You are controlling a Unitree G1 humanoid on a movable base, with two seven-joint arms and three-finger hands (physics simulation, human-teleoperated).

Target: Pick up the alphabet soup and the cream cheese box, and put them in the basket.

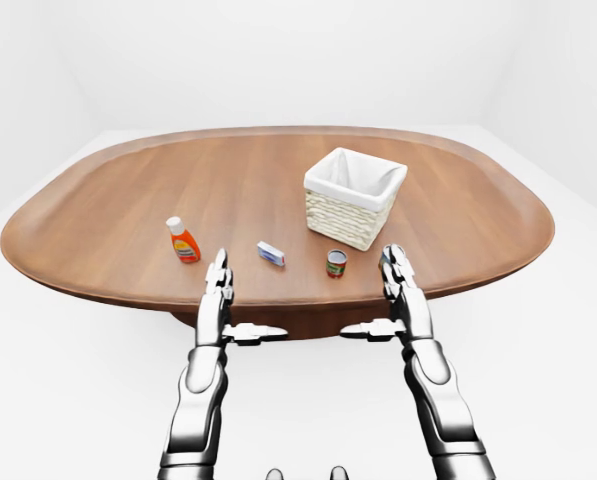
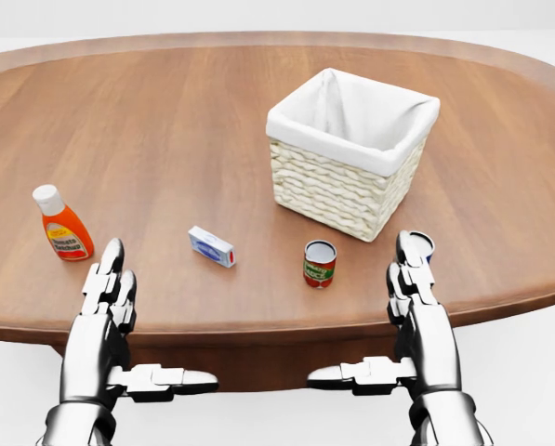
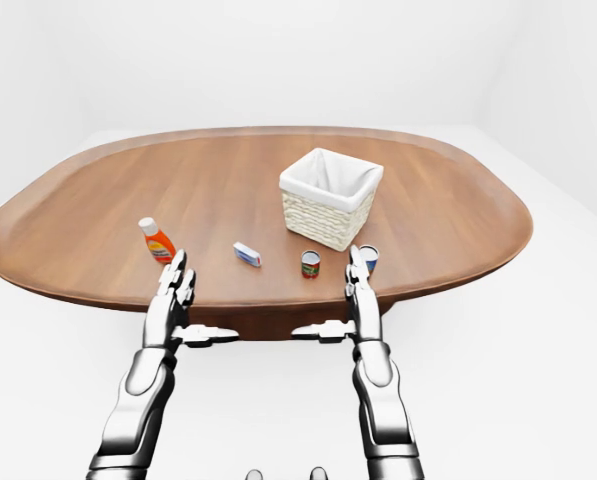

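A wide oval wooden worktop (image 2: 165, 121) stands in a plain white room, and both metal arms reach toward its near edge. The left hand (image 2: 105, 293) hangs at the near left, fingers (image 2: 110, 265) straight and pointing away, thumb stuck out sideways to the right; it is spread wide and grips nothing. The right hand (image 2: 412, 288) mirrors it at the near right, fingers up and thumb out to the left, also wide and bare. Neither hand touches anything on the worktop.

The tomato sauce, a small can with a red and green label, stands upright near the worktop's near edge, between the two hands and closer to the right one. The cream cheese (image 2: 211, 246), a small blue and white box, lies flat just left of the tomato sauce, apart from it. The basket (image 2: 351, 190), woven with a white cloth lining, sits just beyond the tomato sauce, slightly to the right, turned corner-on.

An orange bottle (image 2: 61, 226) with a white cap stands upright at the left, just beyond the left hand. The soup, a second can (image 3: 369, 258), peeks out behind the right hand's fingertips; its label is mostly hidden, though it looks blue and white.
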